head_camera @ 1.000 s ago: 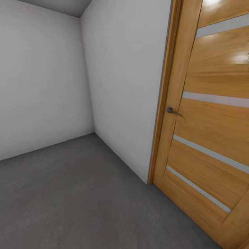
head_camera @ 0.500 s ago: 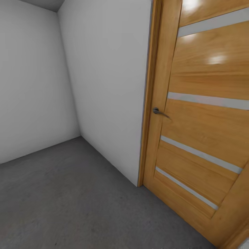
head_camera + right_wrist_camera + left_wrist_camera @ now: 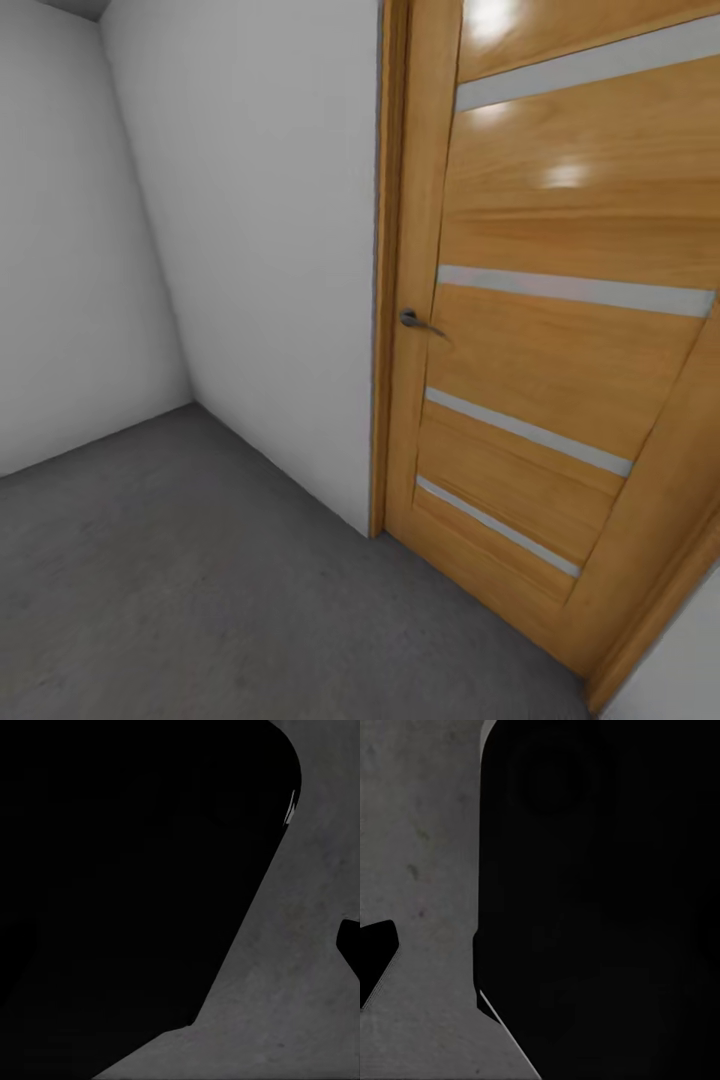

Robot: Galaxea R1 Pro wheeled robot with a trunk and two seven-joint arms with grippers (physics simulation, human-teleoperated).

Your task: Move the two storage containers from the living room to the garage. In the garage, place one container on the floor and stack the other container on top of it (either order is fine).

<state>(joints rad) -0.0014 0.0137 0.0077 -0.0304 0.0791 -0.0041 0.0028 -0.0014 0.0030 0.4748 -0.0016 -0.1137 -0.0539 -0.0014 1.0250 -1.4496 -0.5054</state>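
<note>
I am in the garage, facing a corner of pale grey walls (image 3: pixel 270 250) over the dark grey concrete floor (image 3: pixel 180 580). The two storage containers are out of view. In the left wrist view, one dark fingertip (image 3: pixel 375 960) hangs over the speckled floor (image 3: pixel 420 870) beside a large black part of the robot (image 3: pixel 600 900). In the right wrist view, another dark fingertip (image 3: pixel 351 949) pokes in over the floor (image 3: pixel 300 1005), next to a black robot part (image 3: pixel 112 870). Nothing is seen between the fingers, and their spread cannot be judged.
A glossy wooden door (image 3: pixel 540 350) with pale horizontal strips and a metal lever handle (image 3: pixel 412 320) stands on the right, in a wooden frame (image 3: pixel 392 300). The wall corner lies far left. Bare concrete stretches ahead on the left.
The head view has swung to the right: the door, its handle and the wall corner have all slid left in the picture. Nothing in the room itself has moved.
</note>
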